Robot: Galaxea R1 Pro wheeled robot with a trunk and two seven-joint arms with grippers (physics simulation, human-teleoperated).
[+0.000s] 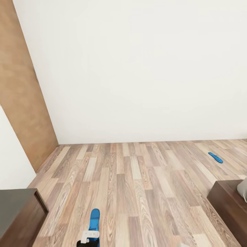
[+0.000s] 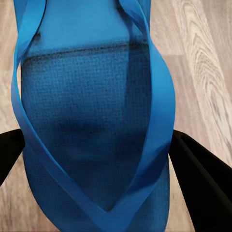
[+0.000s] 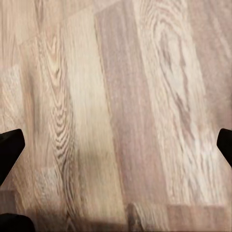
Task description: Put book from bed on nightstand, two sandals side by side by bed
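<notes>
**Desk:** What does the head view show?

**Photographer:** A bedroom corner: a white wall (image 1: 137, 68) meets a wood-plank floor (image 1: 137, 185), with a brown wooden panel (image 1: 20, 85) leaning up the left side. At the bottom edge, the left gripper (image 1: 90, 236) holds one blue sandal (image 1: 93, 219) low over the planks. The second sandal (image 1: 215, 157) lies flat on the floor far to the right, near the wall, well apart from the first.

**Desk:** Is the left gripper really clamped on it?

**Photographer:** In the left wrist view the held sandal (image 2: 94, 130) sits between the two dark fingers (image 2: 200, 179), each one against an edge of the sole, thong straps on the face turned to the camera. So the left gripper (image 2: 96, 159) is gripping the sandal.

**Desk:** And the right arm?

**Photographer:** In the right wrist view the right gripper (image 3: 116, 145) has its fingertips (image 3: 9, 147) spread to the frame's edges, jaws wide apart, with bare floor planks (image 3: 121, 96) between them. It holds nothing.

**Desk:** Any furniture?

**Photographer:** A dark brown cabinet (image 1: 19, 216) shows at lower left. At lower right, a corner of the bed (image 1: 228, 202), dark wooden frame with a sliver of pale grey mattress at the edge. The book cannot be seen from here.
</notes>
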